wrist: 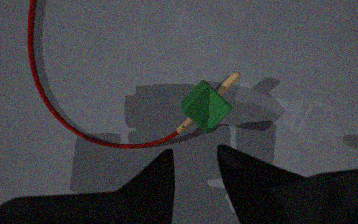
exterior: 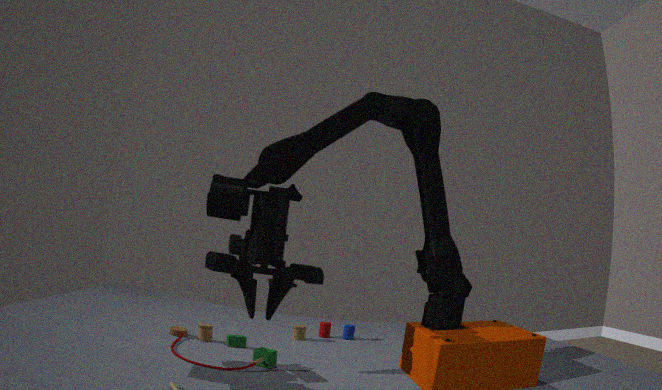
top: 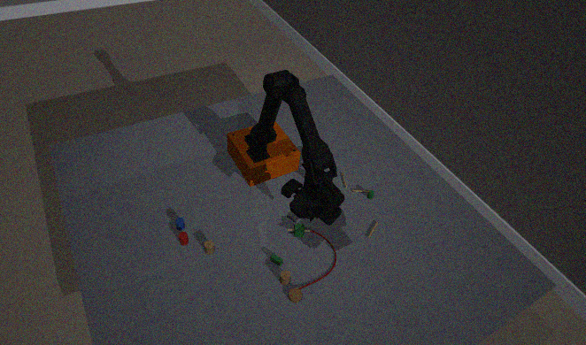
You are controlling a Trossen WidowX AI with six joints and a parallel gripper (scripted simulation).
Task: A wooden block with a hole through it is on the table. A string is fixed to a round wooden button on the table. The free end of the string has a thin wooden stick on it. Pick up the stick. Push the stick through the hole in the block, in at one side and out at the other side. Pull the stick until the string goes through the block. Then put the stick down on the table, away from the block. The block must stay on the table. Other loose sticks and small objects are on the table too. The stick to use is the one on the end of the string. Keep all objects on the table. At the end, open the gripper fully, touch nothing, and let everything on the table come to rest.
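The green block (top: 299,230) (exterior: 265,357) (wrist: 206,106) sits on the table with the wooden stick (wrist: 230,81) lodged through its hole. The stick's bare end sticks out on one side and its string end on the other. The red string (top: 335,257) (wrist: 31,50) runs from the stick in a wide curve to the round wooden button (top: 295,295) (exterior: 178,331); no string shows past the block's far side. My gripper (exterior: 260,318) (wrist: 195,154) is partly open and empty, pointing down above the table near the block. It touches neither block nor stick.
A loose stick (top: 373,228) and another stick (top: 359,191) by a small green object (top: 371,194) lie on one side. A green piece (top: 276,258) and a tan cylinder (top: 285,277) are near the button. Another tan cylinder (top: 209,247), a red one (top: 183,238) and a blue one (top: 180,224) stand farther off.
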